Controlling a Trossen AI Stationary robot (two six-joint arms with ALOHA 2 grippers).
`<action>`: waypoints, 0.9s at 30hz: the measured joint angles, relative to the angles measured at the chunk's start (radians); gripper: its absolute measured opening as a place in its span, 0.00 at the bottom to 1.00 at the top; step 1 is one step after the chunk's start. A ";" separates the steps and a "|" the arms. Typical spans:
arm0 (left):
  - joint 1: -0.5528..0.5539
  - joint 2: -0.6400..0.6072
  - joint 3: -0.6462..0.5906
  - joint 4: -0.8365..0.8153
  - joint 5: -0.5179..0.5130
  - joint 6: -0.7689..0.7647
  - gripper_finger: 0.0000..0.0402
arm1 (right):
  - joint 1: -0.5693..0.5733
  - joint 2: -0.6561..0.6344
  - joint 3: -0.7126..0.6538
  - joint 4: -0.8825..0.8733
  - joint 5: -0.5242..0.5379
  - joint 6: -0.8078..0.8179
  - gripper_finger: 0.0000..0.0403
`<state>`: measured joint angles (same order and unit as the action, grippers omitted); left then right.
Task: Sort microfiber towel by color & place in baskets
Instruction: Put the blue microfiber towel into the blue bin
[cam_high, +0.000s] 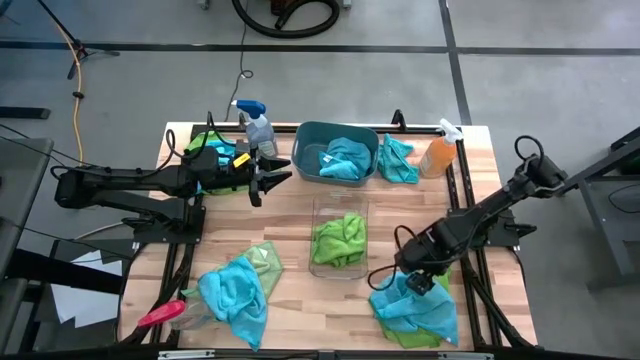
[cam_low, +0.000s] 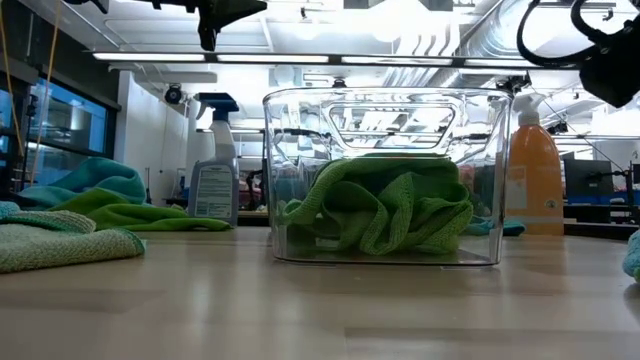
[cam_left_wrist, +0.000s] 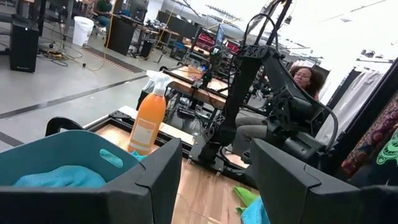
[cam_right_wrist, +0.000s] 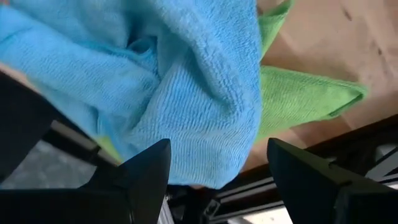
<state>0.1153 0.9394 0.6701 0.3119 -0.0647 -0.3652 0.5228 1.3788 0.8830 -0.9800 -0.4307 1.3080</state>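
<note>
From the low view the right gripper (cam_low: 610, 65) is cut off at the edge, so you only get a dark chunk of it. The green towel (cam_right_wrist: 305, 96) mostly disappears under the blue towel (cam_right_wrist: 161, 93). The teal tub (cam_left_wrist: 59, 155) runs off the left edge of the left wrist view.

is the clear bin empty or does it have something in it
Not empty: the clear see-through plastic bin holds a crumpled lime green microfiber towel, seen through its wall in the low view.

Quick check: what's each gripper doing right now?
Left gripper: open, empty, beside the teal tub.
Right gripper: open, over a blue towel, not gripping.
</note>
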 joint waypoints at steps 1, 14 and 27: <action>0.000 0.000 0.000 0.000 0.000 0.000 0.44 | 0.008 0.000 0.000 -0.001 0.016 0.013 0.65; 0.000 0.000 0.000 0.000 -0.002 -0.001 0.44 | 0.023 0.002 -0.118 0.159 0.008 0.092 0.65; 0.000 0.000 0.000 0.000 -0.007 -0.026 0.44 | 0.023 0.003 -0.166 0.266 0.014 0.061 0.58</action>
<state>0.1153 0.9394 0.6701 0.3122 -0.0722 -0.3908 0.5453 1.3815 0.7166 -0.7141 -0.4163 1.3695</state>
